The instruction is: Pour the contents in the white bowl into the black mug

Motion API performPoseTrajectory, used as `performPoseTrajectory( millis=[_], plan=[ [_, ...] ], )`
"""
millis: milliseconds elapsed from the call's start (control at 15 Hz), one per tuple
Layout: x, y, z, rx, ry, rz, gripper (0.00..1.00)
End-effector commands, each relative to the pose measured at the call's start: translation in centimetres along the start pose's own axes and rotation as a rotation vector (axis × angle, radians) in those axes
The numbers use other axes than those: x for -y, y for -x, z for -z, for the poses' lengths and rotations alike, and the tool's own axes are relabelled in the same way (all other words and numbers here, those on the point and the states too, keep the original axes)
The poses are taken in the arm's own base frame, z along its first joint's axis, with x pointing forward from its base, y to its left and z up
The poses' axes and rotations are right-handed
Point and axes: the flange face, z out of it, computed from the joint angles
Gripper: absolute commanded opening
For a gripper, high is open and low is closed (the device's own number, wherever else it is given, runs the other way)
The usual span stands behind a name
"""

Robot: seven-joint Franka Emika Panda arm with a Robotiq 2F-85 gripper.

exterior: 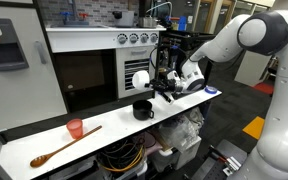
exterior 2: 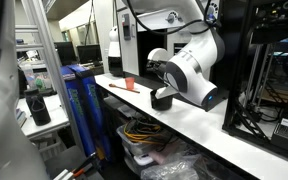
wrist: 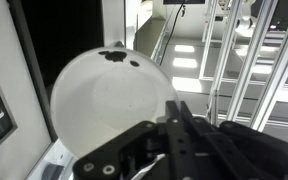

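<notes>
gripper [wrist: 179, 118]: fingers closed tight on the rim of the white bowl [exterior: 140, 78] | bowl: held in the air, tipped on edge | black mug [exterior: 143, 110]: upright on the white counter [exterior: 104, 140], apparently right under the bowl, not touching | nearby: pink-red cup [exterior: 75, 128], wooden spoon [exterior: 64, 146] farther along the counter

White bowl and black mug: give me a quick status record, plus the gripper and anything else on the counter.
bowl: white bowl off the counter, tipped onto its edge
gripper: gripper shut on the bowl's rim
mug: black mug upright on the counter, directly below the bowl in an exterior view
pour: dark bits visible in the bowl; cannot tell if anything is falling
other items: pink-red cup and wooden spoon, both well away from the mug
</notes>
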Motion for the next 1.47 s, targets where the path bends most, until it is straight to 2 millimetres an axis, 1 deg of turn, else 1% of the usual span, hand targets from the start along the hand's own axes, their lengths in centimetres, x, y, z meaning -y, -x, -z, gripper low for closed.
performPoseTrajectory(
  millis=[0, 333, 733, 933, 1400],
  plan=[
    [-0.5, 0.7, 0.6, -0.026, -0.012, 0.002, 0.01],
    [-0.2, 2.6, 1.0, -0.025, -0.006, -0.037, 0.01],
    [-0.5, 4.4, 1.3, -0.027, -0.013, -0.069, 0.01],
    [-0.8, 4.9, 1.3, -0.031, -0.02, -0.074, 0.01],
    [-1.7, 5.2, 1.0, -0.062, -0.048, -0.067, 0.01]
  ],
)
